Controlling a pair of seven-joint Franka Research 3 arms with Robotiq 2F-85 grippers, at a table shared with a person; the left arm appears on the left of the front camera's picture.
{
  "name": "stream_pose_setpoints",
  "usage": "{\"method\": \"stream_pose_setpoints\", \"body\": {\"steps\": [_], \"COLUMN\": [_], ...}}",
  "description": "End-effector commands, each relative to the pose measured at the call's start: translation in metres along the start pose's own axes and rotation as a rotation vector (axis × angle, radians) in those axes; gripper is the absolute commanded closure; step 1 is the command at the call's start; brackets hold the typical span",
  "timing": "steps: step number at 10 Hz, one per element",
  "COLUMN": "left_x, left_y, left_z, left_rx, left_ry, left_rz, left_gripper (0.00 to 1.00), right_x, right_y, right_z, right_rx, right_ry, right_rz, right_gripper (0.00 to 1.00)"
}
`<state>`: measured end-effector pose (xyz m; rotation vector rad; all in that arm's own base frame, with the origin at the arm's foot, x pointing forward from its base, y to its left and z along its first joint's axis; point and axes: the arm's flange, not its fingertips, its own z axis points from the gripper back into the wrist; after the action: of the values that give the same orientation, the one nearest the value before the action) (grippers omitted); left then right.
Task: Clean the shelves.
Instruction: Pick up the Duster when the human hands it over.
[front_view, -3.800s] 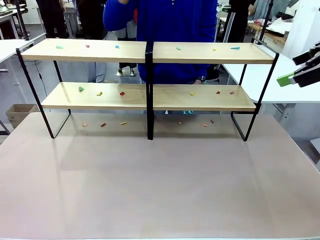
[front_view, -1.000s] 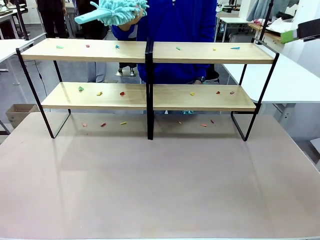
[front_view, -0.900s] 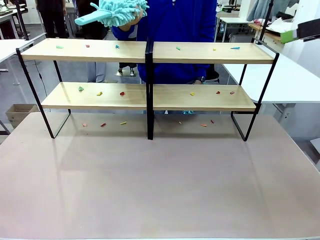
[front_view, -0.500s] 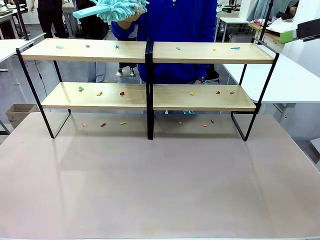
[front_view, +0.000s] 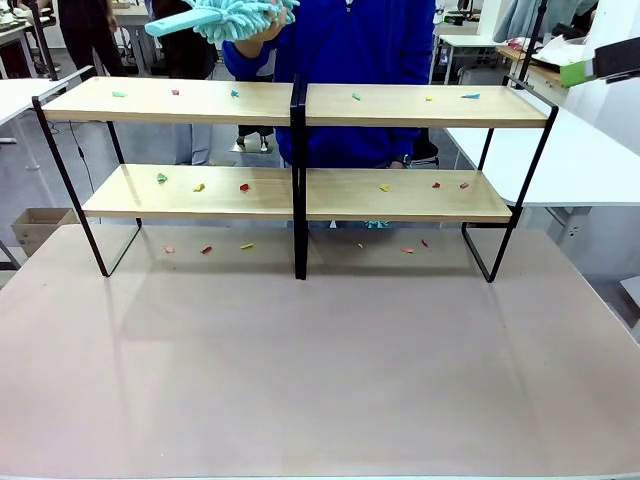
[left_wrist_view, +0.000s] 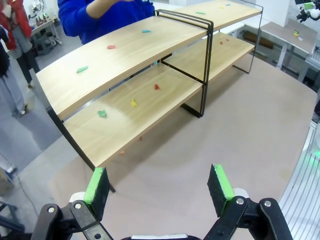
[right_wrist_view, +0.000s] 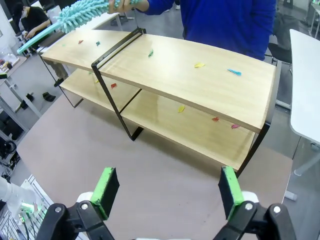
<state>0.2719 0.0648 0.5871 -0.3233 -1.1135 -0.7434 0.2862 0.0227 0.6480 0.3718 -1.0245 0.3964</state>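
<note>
The shelves (front_view: 270, 102) stand across the far half of the desk (front_view: 320, 360), two long pale boards in a thin black frame with a black upright at the middle. Small coloured scraps (front_view: 162, 178) lie scattered on the top board, on the lower board and on the desk beneath the rack. Behind the rack stands a person (front_view: 360, 60) in a blue top, whose hand (front_view: 264, 30) holds a fluffy teal duster (front_view: 235, 14) up in the air above the left half of the top board, near the central upright and clear of the wood. The left end effector (left_wrist_view: 158, 175) hangs over the near left part of the desk with its green-padded fingers wide apart and nothing between them; it looks along the rack from its left end and is well apart from it. The right end effector (right_wrist_view: 169, 175) is likewise spread wide and holds nothing, raised over the desk on the right side and facing the rack's right end from a distance. The near half of the desk is bare grey-brown surface.
</note>
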Motion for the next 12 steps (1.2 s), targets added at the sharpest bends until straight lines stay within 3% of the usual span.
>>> {"method": "stream_pose_setpoints", "body": {"steps": [1, 4, 5, 6, 7, 9, 10, 11, 12], "left_x": [-0.005, 0.001, 0.031, 0.07, 0.104, 0.164, 0.181, 0.176, 0.159], "left_y": [-0.004, 0.001, 0.011, 0.028, 0.046, 0.074, 0.087, 0.101, 0.051], "left_z": [0.001, 0.001, -0.003, -0.012, -0.029, -0.074, -0.093, -0.104, -0.093], "left_rx": [0.003, -0.002, -0.306, -0.595, -0.672, -0.752, -0.844, -0.912, -0.79], "left_ry": [0.004, -0.002, 0.119, 0.137, 0.153, 0.113, 0.011, -0.001, 0.051], "left_rz": [0.012, 0.002, -0.049, -0.079, -0.034, 0.154, 0.295, 0.503, 0.117], "left_gripper": [0.0, 0.0, 0.0, 0.0, 0.0, 0.0, 0.0, 0.0, 0.0], "right_x": [0.0, 0.0, 0.0, 0.0, 0.0, 0.0, 0.0, 0.0, 0.0], "right_y": [-0.001, -0.001, -0.001, -0.001, -0.001, -0.001, -0.001, -0.001, -0.001], "right_z": [0.0, 0.0, 0.0, 0.0, 0.0, 0.0, 0.0, 0.0, 0.0], "right_rx": [0.0, 0.0, 0.0, 0.0, 0.0, 0.0, 0.0, 0.0, 0.0], "right_ry": [-0.001, -0.001, -0.001, -0.001, -0.001, -0.001, -0.001, -0.001, -0.001], "right_rz": [-0.003, -0.003, -0.003, -0.003, -0.003, -0.003, -0.003, -0.003, -0.003], "right_gripper": [0.0, 0.0, 0.0, 0.0, 0.0, 0.0, 0.0, 0.0, 0.0]}}
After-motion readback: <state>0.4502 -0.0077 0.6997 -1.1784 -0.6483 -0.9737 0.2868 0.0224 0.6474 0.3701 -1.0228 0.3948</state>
